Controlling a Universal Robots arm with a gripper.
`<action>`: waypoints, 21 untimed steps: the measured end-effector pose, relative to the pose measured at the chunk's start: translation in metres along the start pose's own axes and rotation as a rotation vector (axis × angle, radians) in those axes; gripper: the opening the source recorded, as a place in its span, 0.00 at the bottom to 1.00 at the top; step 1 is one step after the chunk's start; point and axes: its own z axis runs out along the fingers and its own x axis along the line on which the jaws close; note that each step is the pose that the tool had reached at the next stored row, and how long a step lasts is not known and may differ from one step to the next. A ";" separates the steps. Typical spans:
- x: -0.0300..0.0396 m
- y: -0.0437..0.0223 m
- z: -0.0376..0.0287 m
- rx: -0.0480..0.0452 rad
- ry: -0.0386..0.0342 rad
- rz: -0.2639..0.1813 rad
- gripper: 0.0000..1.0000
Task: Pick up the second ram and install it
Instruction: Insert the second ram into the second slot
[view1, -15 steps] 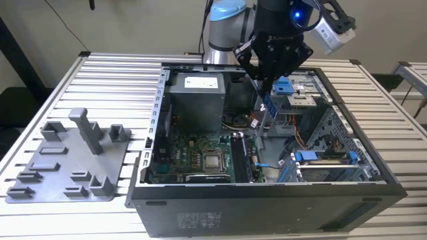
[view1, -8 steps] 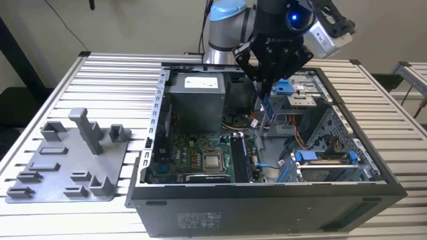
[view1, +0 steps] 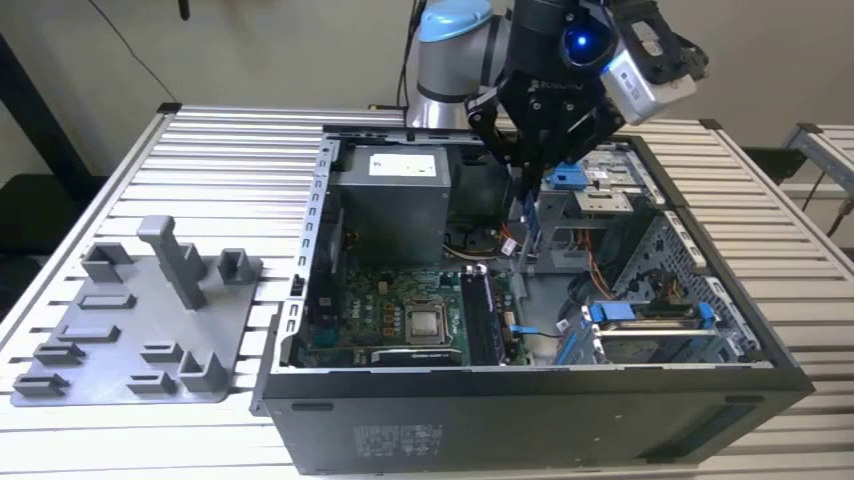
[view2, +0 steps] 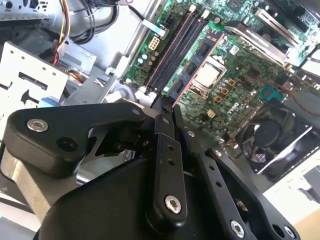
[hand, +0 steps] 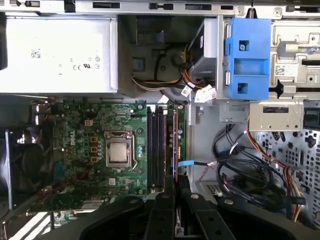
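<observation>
Install step seemingly in hand over the open black metal computer case (view1: 534, 420).
Well inside its edges, above the green motherboard (hand: 80, 150) and its black memory slots (hand: 156, 150), the black gripper (hand: 175, 184) had its jaws clamped on the long, flat, blue-green second ram (view2: 196, 62); seating called for squaring with a free slot.

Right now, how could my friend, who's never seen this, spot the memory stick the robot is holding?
Find the big open black computer case on the slatted table. Over its green motherboard, the robot's black pincer grips the second ram, a long, thin, flat blue-green stick. Unlike the long black slots beneath, it hangs in the air instead of sitting on the board.
</observation>
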 end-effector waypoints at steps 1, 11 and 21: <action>0.0000 0.0000 0.0005 0.0008 0.0001 0.011 0.14; 0.0005 0.0000 0.0068 0.0018 0.0012 0.024 0.14; 0.0008 0.0001 0.0152 0.0041 0.0280 0.014 0.14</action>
